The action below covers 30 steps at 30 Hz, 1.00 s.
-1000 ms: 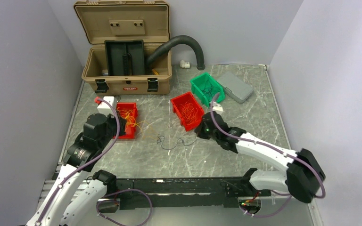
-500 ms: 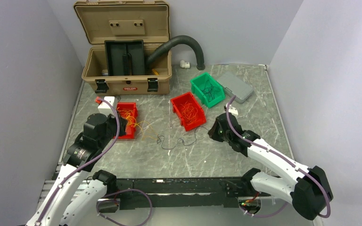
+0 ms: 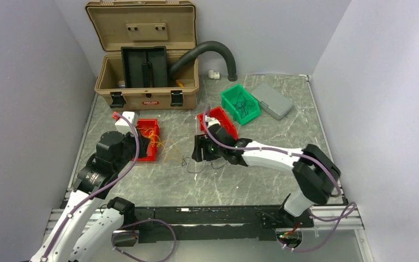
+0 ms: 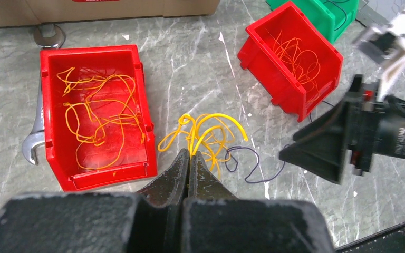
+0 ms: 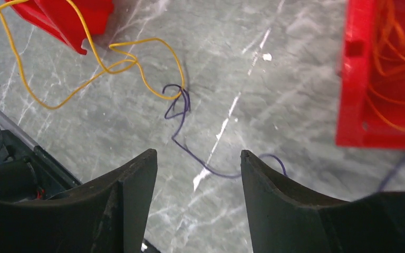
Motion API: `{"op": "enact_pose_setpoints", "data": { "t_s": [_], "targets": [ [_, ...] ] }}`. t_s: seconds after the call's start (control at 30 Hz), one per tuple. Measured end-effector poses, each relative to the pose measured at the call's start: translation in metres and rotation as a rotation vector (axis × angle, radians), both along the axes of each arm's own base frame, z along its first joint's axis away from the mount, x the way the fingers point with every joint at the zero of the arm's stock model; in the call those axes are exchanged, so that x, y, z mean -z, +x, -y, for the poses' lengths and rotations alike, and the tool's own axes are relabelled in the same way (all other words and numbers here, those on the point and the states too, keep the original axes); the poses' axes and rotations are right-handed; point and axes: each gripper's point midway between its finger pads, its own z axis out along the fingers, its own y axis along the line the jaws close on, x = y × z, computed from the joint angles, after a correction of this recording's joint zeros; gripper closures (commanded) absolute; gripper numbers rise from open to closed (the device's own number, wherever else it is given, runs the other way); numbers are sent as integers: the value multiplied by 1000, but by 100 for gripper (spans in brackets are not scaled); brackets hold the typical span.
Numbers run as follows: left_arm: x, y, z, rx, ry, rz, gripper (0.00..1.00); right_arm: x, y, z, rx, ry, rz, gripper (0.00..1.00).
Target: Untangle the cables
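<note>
The cables (image 4: 206, 138) lie on the bare tabletop (image 4: 190, 63) at the middle of the left wrist view. They sit between one red bin (image 4: 50, 105) at the left of the frame and a second red bin (image 4: 290, 87) at the upper right. They are a loose knot of yellow strands (image 4: 221, 116) with one dark purple wire (image 5: 182, 124) hooked through its right-hand edge and trailing toward the lower right. Both red bins hold orange and yellow strands, and the green bin (image 3: 228, 99) higher up the overhead view has dark ones in it.

The left fingers (image 4: 182, 176) are pressed together on the yellow strands, right where the bundle gathers at its lower end. The right fingers (image 5: 132, 190) are spread apart and hold nothing. They hover over the dark purple wire, which shows in the gap between them.

From where I stand, the step looks like pulling that dark wire out of the yellow. To do it cleanly, the right fingers should come down astride the purple wire a little away from the crossing, so no yellow gets caught. They need to reach right to the tabletop, since the wire lies flat. Then comes a slow draw away from the left fingers, which serve as the anchor. If the loop tightens instead of sliding, ease off.
</note>
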Motion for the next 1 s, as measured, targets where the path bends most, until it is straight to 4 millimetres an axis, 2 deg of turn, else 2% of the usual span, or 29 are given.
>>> {"op": "enact_pose_setpoints", "data": {
  "t_s": [0.1, 0.23, 0.27, 0.33, 0.4, 0.43, 0.57, 0.63, 0.73, 0.9, 1.0],
  "targets": [
    [1, -1, 1, 12, 8, 0, 100, 16, 5, -18, -34, -2, -14, 39],
    [1, -1, 1, 21, 20, 2, 100, 44, 4, -33, -66, -19, -51, 43],
    [1, -1, 1, 23, 20, 3, 100, 51, 3, -36, -76, -23, -63, 47],
    [0, -1, 2, 30, 19, 7, 100, 62, 0, -42, -92, -32, -77, 70],
    [-1, -2, 3, 37, 16, 13, 100, 62, -1, -52, -108, -18, -72, 93],
    [-2, -3, 3, 40, 15, 14, 100, 62, -1, -55, -112, -10, -69, 100],
    [-5, -4, 3, 43, 9, 25, 100, 60, -3, -57, -98, 1, -61, 100],
    [-6, -5, 3, 41, 9, 30, 100, 59, -4, -47, -67, -9, -51, 100],
    [-7, -5, -1, 25, 12, 38, 100, 51, -5, -15, 17, -28, -32, 100],
    [-10, -5, -11, -28, 25, 57, 100, 20, -1, 50, 224, -4, 27, 100],
    [-10, -5, -16, -51, 33, 59, 100, 12, 1, 90, 349, -2, 39, 100]
  ]
}}
